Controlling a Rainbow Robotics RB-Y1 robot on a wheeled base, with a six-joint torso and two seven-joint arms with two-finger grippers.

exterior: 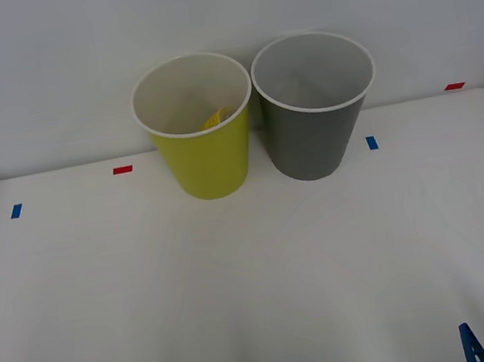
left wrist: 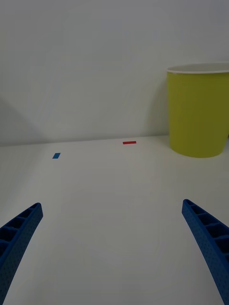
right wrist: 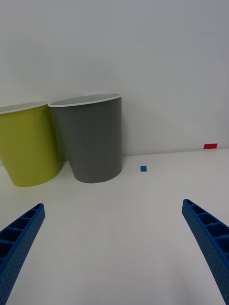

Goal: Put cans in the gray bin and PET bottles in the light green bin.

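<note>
The light green bin point(exterior: 207, 163) and the gray bin point(exterior: 313, 138) stand side by side at the worktop's point(exterior: 257, 279) far edge; a yellow PET bottle point(exterior: 214, 119) lies inside the green one. My left tool point(left wrist: 112, 248) and right tool point(right wrist: 113, 248) hover near the front edge, both with fingers apart and empty.

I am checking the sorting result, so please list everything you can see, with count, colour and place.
light green bin: 1, yellow-green with white rim, far side of the table, left of the gray bin.
PET bottle: 1, yellow, inside the light green bin, mostly hidden.
gray bin: 1, dark gray with white rim, beside the light green bin.
tape marks: 2 red, 2 blue, near the table's far edge.
table: 1, white.
left gripper: blue fingers, open, near edge.
right gripper: blue fingers, open, near edge.
</note>
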